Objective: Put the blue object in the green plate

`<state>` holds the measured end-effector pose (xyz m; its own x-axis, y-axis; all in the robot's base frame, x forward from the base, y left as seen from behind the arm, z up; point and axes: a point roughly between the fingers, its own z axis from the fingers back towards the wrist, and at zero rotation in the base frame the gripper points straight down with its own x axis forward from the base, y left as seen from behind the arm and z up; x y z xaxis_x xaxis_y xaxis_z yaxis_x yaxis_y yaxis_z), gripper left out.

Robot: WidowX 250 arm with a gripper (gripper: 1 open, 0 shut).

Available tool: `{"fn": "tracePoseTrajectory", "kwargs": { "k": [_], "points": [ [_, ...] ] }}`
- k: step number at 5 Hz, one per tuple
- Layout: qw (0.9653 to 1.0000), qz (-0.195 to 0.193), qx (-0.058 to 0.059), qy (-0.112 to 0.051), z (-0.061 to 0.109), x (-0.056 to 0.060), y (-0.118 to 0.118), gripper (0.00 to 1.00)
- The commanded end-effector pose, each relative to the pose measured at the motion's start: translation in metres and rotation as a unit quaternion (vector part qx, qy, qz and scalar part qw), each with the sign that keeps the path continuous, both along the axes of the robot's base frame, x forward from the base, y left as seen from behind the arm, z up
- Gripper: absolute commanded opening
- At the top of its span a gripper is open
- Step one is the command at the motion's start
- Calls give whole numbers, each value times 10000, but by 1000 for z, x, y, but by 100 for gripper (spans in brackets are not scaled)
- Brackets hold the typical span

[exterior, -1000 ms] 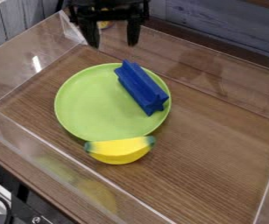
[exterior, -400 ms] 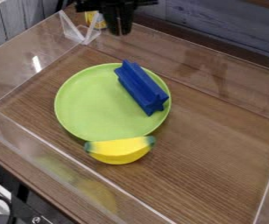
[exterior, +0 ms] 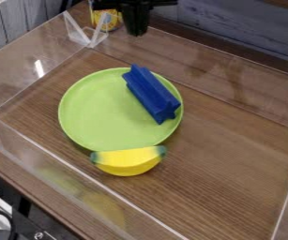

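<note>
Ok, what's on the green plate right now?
The blue object lies on the green plate, toward its right rim. The yellow object overlaps the near rim; what's beneath both is hidden.

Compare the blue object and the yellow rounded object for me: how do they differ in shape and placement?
The blue object is a long, angular block with a grooved top; the yellow rounded object is short and smooth. The blue one lies on the green plate, over its right rim; the yellow one sits at the plate's near edge. Neither is held.
</note>
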<state>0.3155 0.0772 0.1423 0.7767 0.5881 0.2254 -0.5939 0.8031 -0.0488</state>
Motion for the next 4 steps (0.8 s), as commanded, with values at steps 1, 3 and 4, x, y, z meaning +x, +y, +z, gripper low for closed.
{"fn": "tracePoseTrajectory", "kwargs": {
  "k": [1, 3, 4],
  "points": [
    [9993, 150, 77, -320, -2, 13, 18, 0],
    [9989, 275, 66, -378, -19, 15, 20, 0],
    [9988, 289, 59, -399, -21, 17, 16, 0]
  ]
}}
